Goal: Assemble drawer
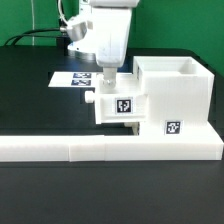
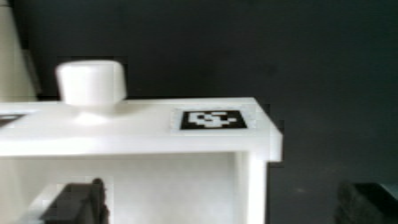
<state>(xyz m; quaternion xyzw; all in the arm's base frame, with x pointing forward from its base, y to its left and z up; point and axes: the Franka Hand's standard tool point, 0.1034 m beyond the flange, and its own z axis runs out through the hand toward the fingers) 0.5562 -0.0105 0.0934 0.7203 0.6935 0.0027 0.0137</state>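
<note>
Pushing a tray (image 1: 118,104) into the housing (image 1: 172,92) looks like the step in hand, judging from how things sit. I see the tray partly out of the housing's face on the exterior view's left, tag (image 1: 125,104) on its front, knob (image 1: 90,99) sticking out further left. Housing stands on the black counter (image 1: 30,100), hard against the long low white wall (image 1: 110,148) at the front.

Claw (image 1: 107,84) is right over the tray. Wrist view shows both dark fingers (image 2: 75,203) spread wide, one each side of one of the tray's side walls (image 2: 134,150), apart from it, nothing held. So: wide apart, empty.

How I'd do it well:
- close on the tray's side walls, not on the knob (image 2: 91,88)
- keep the tray level and square to the opening, else it may jam on the runners
- push slowly, straight in; the wall should brace the housing only on the front side, so watch for it sliding
- stop when the front sits flush

Count in view: one housing, two trays, two knobs, several tags on the furniture (tray, housing (image 1: 173,127)), one wall, one marker board (image 1: 72,78) behind. The second tray is shut, below the open one.
</note>
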